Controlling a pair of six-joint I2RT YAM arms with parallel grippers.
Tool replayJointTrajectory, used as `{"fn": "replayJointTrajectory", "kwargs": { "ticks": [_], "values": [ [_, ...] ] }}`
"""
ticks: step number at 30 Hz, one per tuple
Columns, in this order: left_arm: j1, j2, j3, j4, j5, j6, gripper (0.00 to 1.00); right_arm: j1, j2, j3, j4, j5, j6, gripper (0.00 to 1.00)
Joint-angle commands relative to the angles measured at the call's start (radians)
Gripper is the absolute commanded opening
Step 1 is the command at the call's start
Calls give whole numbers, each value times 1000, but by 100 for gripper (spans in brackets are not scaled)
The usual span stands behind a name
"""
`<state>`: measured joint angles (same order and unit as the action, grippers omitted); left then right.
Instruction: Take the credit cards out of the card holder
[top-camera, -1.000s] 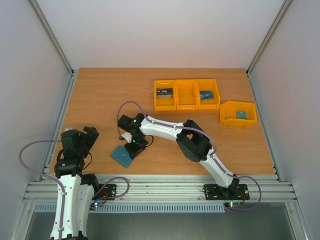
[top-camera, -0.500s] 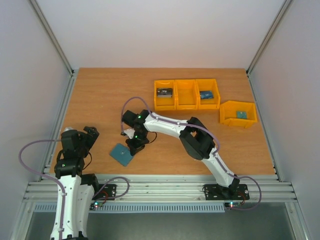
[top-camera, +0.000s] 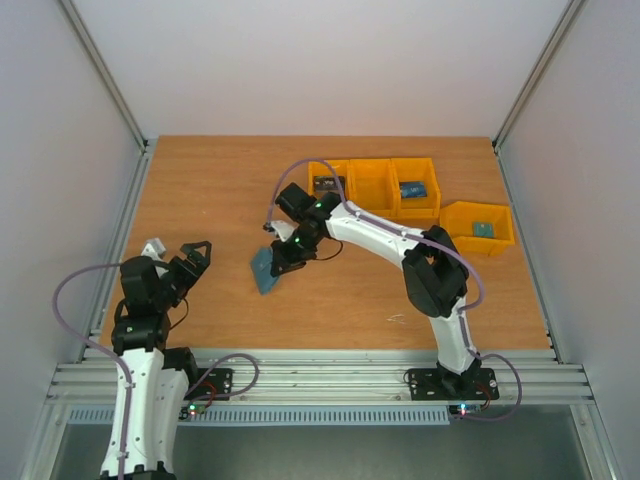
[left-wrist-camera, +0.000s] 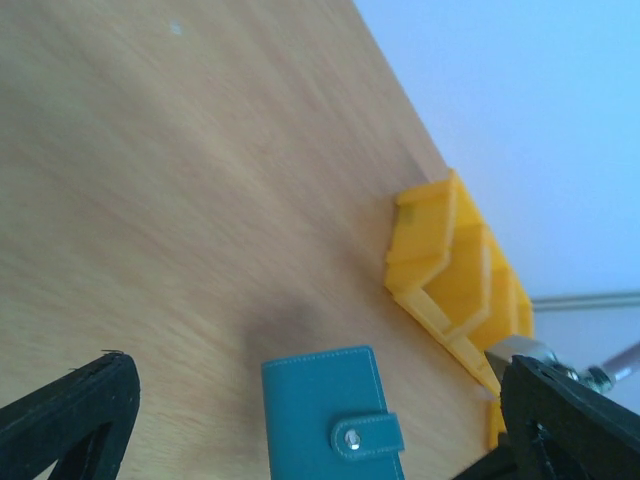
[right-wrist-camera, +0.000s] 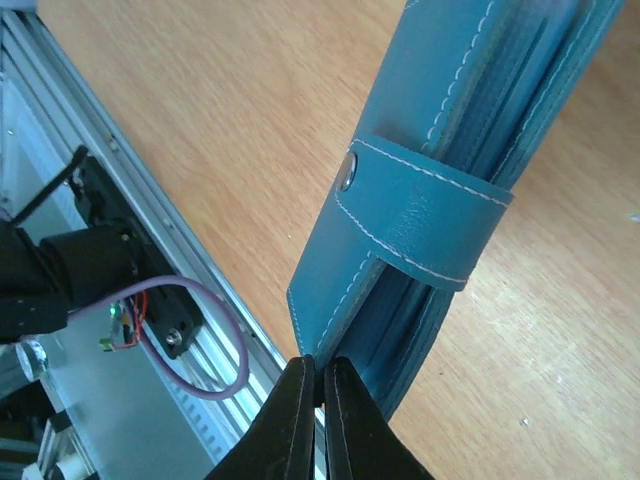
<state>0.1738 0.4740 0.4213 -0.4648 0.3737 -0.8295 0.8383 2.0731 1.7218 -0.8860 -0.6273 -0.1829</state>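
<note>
Right gripper (right-wrist-camera: 320, 368): fingers pinched together on the thin edge of the card holder, with only a sliver of teal showing between the tips.
Card holder (right-wrist-camera: 450, 180): teal and folded shut. In the right wrist view it reaches up and away from the fingertips. From above it hangs tilted, just below and to the left of them.
Strap (right-wrist-camera: 425, 225): wraps across the holder's open edge a little beyond the right fingertips, with its snap (right-wrist-camera: 348, 170) fastened.
Credit cards: none can be made out. Layered edges show in the fold next to the fingertips, but I cannot tell whether any of them is a card.
Left gripper (top-camera: 192, 252): fingers spread wide with nothing between them. In its own view the holder shows in the gap between the two black fingers (left-wrist-camera: 70, 410) but farther out, untouched, with the snap facing the camera.
Table (top-camera: 200, 190): a soft shadow (left-wrist-camera: 290, 320) lies on the wood just past the holder's far edge. Whether the holder's lowest corner touches the wood I cannot tell.
Yellow bins (left-wrist-camera: 455, 270): beyond the holder, toward the right-hand finger of the left gripper — well apart from both grippers.
</note>
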Motion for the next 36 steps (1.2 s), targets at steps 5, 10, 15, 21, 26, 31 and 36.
{"fn": "replayJointTrajectory", "kwargs": {
  "ticks": [5, 10, 15, 21, 26, 31, 36],
  "values": [
    [5, 79, -4, 343, 365, -32, 99, -95, -192, 44, -41, 12, -50, 1],
    [-1, 131, 29, 554, 507, -86, 87, -130, -282, 157, -131, 18, -161, 1],
    [-25, 229, 63, 882, 657, -246, 86, -130, -286, 390, -258, 39, -268, 1],
    [-105, 312, 160, 1068, 717, -358, 99, -130, -276, 572, -283, -32, -280, 1],
    [-138, 382, 247, 1155, 697, -430, 99, -126, -277, 636, -281, -78, -273, 1],
    [-196, 458, 312, 1090, 659, -412, 99, -99, -289, 642, -287, -78, -286, 1],
    [-255, 503, 341, 1059, 652, -403, 99, -86, -298, 644, -288, -80, -291, 1]
  ]
}}
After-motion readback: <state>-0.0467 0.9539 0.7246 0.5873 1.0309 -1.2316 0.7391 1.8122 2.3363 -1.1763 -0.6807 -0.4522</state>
